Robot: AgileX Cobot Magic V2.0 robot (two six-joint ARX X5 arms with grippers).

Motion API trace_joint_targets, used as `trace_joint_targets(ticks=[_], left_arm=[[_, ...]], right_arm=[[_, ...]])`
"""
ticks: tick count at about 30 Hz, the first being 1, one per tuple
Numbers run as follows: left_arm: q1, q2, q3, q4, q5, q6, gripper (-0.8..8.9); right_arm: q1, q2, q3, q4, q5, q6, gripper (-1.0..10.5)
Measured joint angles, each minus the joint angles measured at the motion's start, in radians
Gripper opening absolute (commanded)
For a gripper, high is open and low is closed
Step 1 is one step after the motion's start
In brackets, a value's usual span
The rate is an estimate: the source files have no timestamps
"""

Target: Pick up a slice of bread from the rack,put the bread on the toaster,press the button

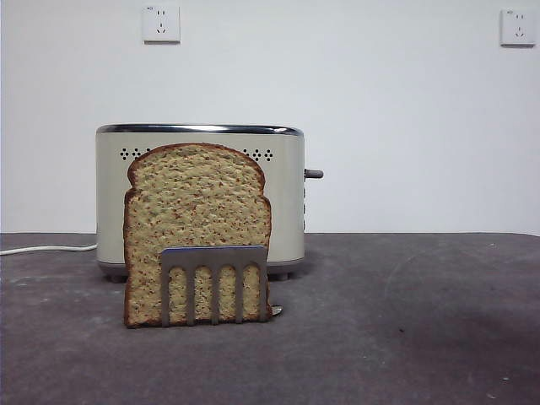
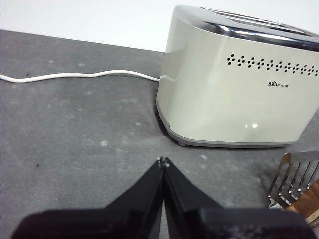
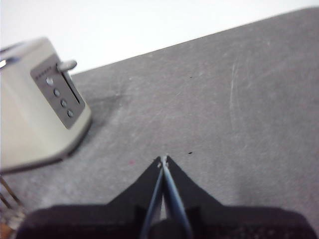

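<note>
A white power cord [image 1: 46, 249] trails along the dark table [image 1: 405, 321] at left toward one cream toaster [image 1: 200, 198], its chrome rim uppermost and its lever [image 1: 314, 174] jutting from the right-hand end. In front of the toaster, one slice of bread [image 1: 196, 219] stands upright in one small metal rack [image 1: 214, 280], whose five prongs cross its lower face. The slice looks light and stiff yet crumbly, likely to dent under a hard squeeze; its rounded top, clear above the rack, appears the best place to pinch it across the two flat faces. Neither arm shows in the front view. The left tool [image 2: 163, 162] hangs over bare table near the toaster, jaws closed and empty; the right tool [image 3: 163, 160], also pressed together and holding nothing, waits beyond the toaster's button end.
</note>
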Motion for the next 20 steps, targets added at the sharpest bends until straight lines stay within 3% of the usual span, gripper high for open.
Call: trace_joint_targets(ticks=[5, 9, 16, 20], left_arm=[[0.000, 0.000, 0.010, -0.012, 0.052, -0.053, -0.08], [0.000, 0.011, 0.078, -0.021, 0.110, -0.079, -0.08], [0.000, 0.092, 0.241, -0.064, 0.182, -0.102, -0.08], [0.000, 0.169, 0.341, -0.103, 0.269, -0.100, -0.08]], right_arm=[[0.000, 0.001, 0.002, 0.000, -0.027, 0.112, -0.1], [0.001, 0.035, 0.056, -0.004, -0.034, 0.153, -0.1], [0.001, 0.182, 0.233, -0.015, -0.128, 0.156, -0.1], [0.001, 0.309, 0.370, -0.105, -0.217, 0.111, -0.1]])
